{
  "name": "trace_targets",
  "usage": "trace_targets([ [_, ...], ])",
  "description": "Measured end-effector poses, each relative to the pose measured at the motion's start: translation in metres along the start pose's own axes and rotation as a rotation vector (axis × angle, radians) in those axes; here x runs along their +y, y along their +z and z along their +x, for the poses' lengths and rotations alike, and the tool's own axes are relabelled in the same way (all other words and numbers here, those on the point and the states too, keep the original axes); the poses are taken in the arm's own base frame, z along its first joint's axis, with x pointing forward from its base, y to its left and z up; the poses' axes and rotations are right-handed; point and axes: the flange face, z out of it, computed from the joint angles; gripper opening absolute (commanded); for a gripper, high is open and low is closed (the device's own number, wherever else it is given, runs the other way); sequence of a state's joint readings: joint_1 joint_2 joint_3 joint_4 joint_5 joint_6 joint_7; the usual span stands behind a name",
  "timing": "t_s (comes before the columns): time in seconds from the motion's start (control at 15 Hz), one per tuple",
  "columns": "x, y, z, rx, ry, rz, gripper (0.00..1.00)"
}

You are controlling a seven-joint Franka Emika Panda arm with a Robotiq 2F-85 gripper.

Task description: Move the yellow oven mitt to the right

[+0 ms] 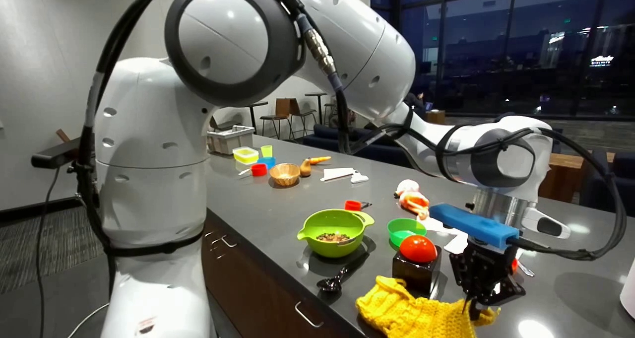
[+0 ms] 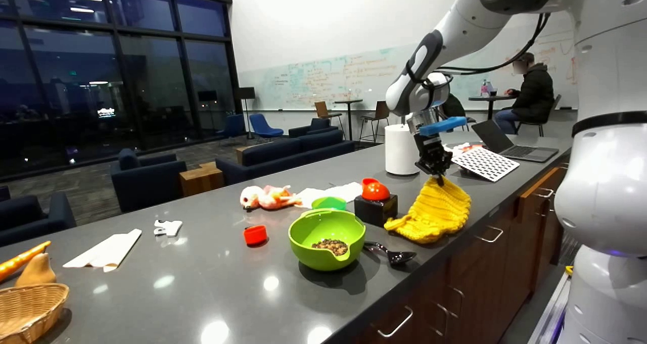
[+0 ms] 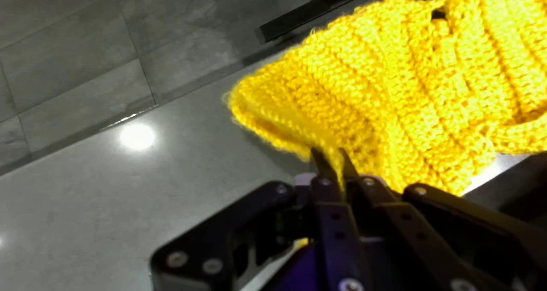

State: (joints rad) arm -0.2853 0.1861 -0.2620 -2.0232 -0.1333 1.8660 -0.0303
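The yellow oven mitt [image 1: 421, 318] is at the counter's front edge, beside the black block; it also shows in an exterior view [image 2: 437, 212]. My gripper [image 2: 440, 180] is shut on the mitt's upper edge and holds that edge raised. The lower part of the mitt hangs down and seems to touch the counter. In the wrist view the mitt [image 3: 384, 81] fills the upper right, with a fold of cloth pinched between the two fingertips [image 3: 330, 158]. In an exterior view the gripper [image 1: 474, 308] partly covers the mitt's end, and the frame's bottom cuts the mitt off.
A black block [image 2: 376, 211] with a red-orange cup-like thing [image 2: 375, 189] on it stands against the mitt's side. A black ladle [image 2: 397, 256] and the lime-green bowl [image 2: 323, 233] are nearby. A white paper roll [image 2: 401, 152], a white perforated rack [image 2: 486, 163] and a laptop [image 2: 525, 149] stand beyond.
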Motion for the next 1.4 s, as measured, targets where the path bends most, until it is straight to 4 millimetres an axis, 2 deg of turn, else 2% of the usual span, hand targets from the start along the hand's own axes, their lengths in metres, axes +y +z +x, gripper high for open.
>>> trace_targets([
  [0.07, 0.006, 0.004, -0.004, 0.005, -0.008, 0.010, 0.30],
  [0.13, 0.010, 0.009, -0.007, 0.010, -0.018, 0.022, 0.30],
  [0.27, 0.013, 0.019, -0.012, 0.022, -0.040, 0.048, 0.41],
  [0.53, 0.008, 0.033, -0.021, 0.037, -0.080, 0.083, 0.68],
  [0.73, 0.005, 0.034, -0.030, 0.051, -0.090, 0.089, 0.88],
  [0.87, 0.000, 0.026, -0.036, 0.074, -0.104, 0.084, 0.99],
  [1.13, -0.022, -0.016, -0.053, 0.158, -0.140, 0.021, 1.00],
  [1.4, -0.061, -0.064, -0.077, 0.263, -0.157, -0.012, 1.00],
])
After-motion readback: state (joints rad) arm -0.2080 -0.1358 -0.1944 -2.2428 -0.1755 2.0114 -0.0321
